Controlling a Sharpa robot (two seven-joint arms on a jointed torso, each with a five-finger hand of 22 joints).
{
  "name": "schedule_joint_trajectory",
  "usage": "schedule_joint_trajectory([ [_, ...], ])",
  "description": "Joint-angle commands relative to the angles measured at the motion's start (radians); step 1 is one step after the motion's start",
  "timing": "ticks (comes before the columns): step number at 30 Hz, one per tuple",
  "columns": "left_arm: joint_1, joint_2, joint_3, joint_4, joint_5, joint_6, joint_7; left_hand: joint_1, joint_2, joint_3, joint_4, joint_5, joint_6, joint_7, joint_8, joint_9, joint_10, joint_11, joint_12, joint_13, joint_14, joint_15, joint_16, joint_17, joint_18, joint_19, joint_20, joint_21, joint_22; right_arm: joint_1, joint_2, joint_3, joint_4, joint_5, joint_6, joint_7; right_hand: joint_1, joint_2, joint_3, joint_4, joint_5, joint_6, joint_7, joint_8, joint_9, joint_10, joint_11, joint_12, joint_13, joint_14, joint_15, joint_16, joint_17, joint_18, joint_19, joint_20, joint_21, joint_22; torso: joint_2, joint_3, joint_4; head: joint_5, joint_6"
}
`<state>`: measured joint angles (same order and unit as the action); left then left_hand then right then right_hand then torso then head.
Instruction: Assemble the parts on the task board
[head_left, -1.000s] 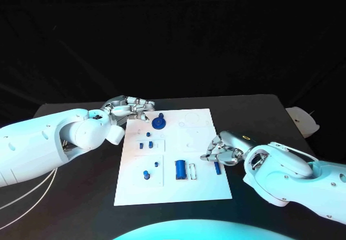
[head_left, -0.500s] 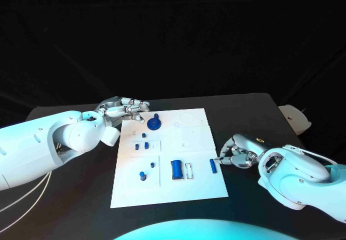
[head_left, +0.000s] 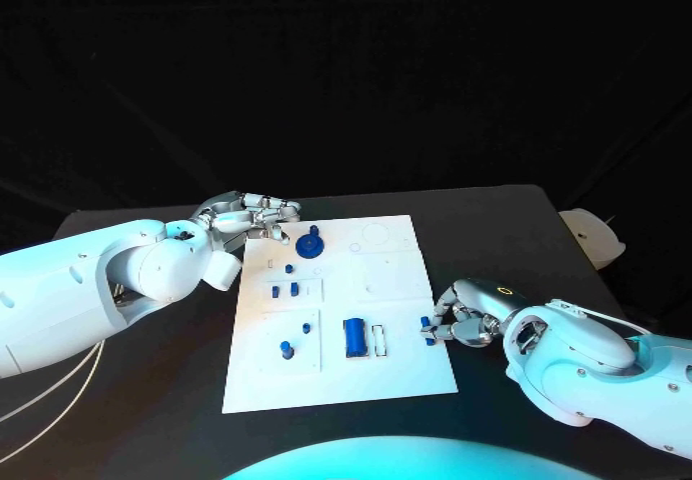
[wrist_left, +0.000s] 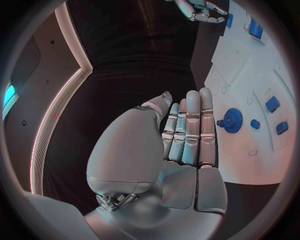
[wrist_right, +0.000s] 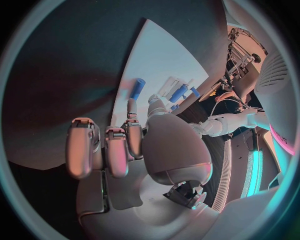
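The white task board (head_left: 397, 300) lies mid-table. On it are a blue gear (head_left: 309, 243), a blue block (head_left: 353, 337) next to an empty slot (head_left: 381, 340), and several small blue parts (head_left: 284, 290). A short blue peg (head_left: 428, 330) lies at the board's right edge. My right hand (head_left: 464, 318) sits just right of that edge with its fingers curled. In the right wrist view one fingertip (wrist_right: 131, 106) meets the near end of the peg (wrist_right: 137, 88). My left hand (head_left: 254, 215) hovers at the board's far left corner, fingers straight, holding nothing. The left wrist view shows the gear (wrist_left: 232, 120) beside the left hand (wrist_left: 187, 132).
Bare black table (head_left: 130, 400) surrounds the board. A pale object (head_left: 594, 235) sits off the table's right edge. My left forearm (head_left: 101, 290) reaches over the table's left side, and my right forearm (head_left: 591, 365) over its front right.
The view shifted after the earliest frame. My right hand has closed in from the right on the peg at the board's edge. The left hand has stayed where it was.
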<state>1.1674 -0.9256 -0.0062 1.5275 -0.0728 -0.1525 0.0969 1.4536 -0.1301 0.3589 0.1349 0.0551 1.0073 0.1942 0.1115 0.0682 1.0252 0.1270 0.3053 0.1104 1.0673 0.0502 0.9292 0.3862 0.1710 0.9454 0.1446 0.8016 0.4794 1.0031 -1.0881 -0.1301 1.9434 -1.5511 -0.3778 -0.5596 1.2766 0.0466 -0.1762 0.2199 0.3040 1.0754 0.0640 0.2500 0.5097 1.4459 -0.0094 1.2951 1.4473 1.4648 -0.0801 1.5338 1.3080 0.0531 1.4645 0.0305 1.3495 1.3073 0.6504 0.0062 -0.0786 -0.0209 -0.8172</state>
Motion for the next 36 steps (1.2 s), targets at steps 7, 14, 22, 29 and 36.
schedule_joint_trajectory([
  [7,0.000,0.000,0.001,0.003,-0.003,0.017,0.007,0.001,0.008,-0.005,-0.002,0.003,-0.008,-0.001,0.006,0.000,-0.008,-0.001,0.006,0.002,-0.005,0.002,-0.004,-0.001,0.013,0.007,0.000,-0.006,-0.001,-0.012,0.023,0.000,-0.031,-0.039,0.015,-0.014,0.005,-0.004,0.003,0.004,-0.002,0.010,-0.005,-0.004,-0.001,-0.004,-0.004,0.001,-0.091,0.085,0.006,-0.005,0.163,-0.010,0.031,0.006,-0.005,0.206,-0.001,-0.0007,0.0000,0.004,-0.004],
  [14,0.000,-0.001,0.001,0.004,-0.005,0.016,0.007,0.000,0.008,-0.006,-0.001,0.003,-0.008,-0.001,0.007,0.000,-0.009,-0.001,0.007,0.002,-0.005,0.003,-0.004,-0.001,0.013,0.007,0.000,-0.007,-0.002,-0.014,0.033,0.000,-0.045,-0.062,0.028,-0.017,0.009,-0.003,0.005,0.004,-0.001,0.012,-0.006,-0.004,-0.001,-0.003,-0.005,0.002,-0.090,0.085,0.005,-0.005,0.163,-0.010,0.032,0.006,-0.003,0.206,-0.001,-0.0003,-0.0005,0.007,-0.004],
  [22,0.000,-0.003,0.001,0.005,-0.005,0.017,0.006,-0.001,0.008,-0.007,-0.001,0.003,-0.008,-0.001,0.007,0.000,-0.010,0.000,0.007,0.002,-0.005,0.003,-0.004,-0.001,0.013,0.008,0.001,-0.007,-0.002,-0.022,0.059,0.000,-0.068,-0.095,0.052,-0.020,0.016,-0.003,0.007,0.001,-0.002,0.015,-0.007,-0.003,-0.001,-0.003,-0.006,0.001,-0.090,0.085,0.004,-0.005,0.162,-0.010,0.031,0.005,-0.004,0.206,0.000,-0.0002,-0.0008,0.009,-0.004],
  [29,0.000,-0.005,0.001,0.007,-0.005,0.018,0.010,-0.004,0.012,-0.007,0.003,0.003,-0.008,-0.001,0.007,0.000,-0.010,0.000,0.009,0.002,-0.005,0.003,-0.004,-0.002,0.013,0.008,0.001,-0.009,-0.003,-0.032,0.085,-0.001,-0.095,-0.184,0.120,-0.021,0.053,-0.033,0.005,-0.023,-0.014,0.017,-0.007,-0.006,-0.002,-0.010,-0.007,-0.010,-0.097,0.082,0.003,-0.012,0.148,-0.005,0.022,0.005,-0.031,0.199,-0.001,-0.0002,-0.0008,0.012,-0.007],
  [36,0.000,-0.008,0.001,0.008,-0.005,0.017,0.010,-0.004,0.012,-0.007,0.003,0.003,-0.008,-0.001,0.007,0.000,-0.010,0.000,0.009,0.002,-0.005,0.003,-0.004,-0.002,0.013,0.008,0.001,-0.009,-0.003,-0.049,0.097,-0.001,-0.099,-0.232,0.156,-0.020,0.152,-0.027,0.050,-0.072,-0.034,0.025,-0.014,-0.011,-0.005,-0.013,-0.014,-0.016,-0.098,0.082,-0.003,-0.013,0.147,-0.004,0.020,0.001,-0.036,0.198,-0.001,0.0000,-0.0014,0.013,-0.007],
])
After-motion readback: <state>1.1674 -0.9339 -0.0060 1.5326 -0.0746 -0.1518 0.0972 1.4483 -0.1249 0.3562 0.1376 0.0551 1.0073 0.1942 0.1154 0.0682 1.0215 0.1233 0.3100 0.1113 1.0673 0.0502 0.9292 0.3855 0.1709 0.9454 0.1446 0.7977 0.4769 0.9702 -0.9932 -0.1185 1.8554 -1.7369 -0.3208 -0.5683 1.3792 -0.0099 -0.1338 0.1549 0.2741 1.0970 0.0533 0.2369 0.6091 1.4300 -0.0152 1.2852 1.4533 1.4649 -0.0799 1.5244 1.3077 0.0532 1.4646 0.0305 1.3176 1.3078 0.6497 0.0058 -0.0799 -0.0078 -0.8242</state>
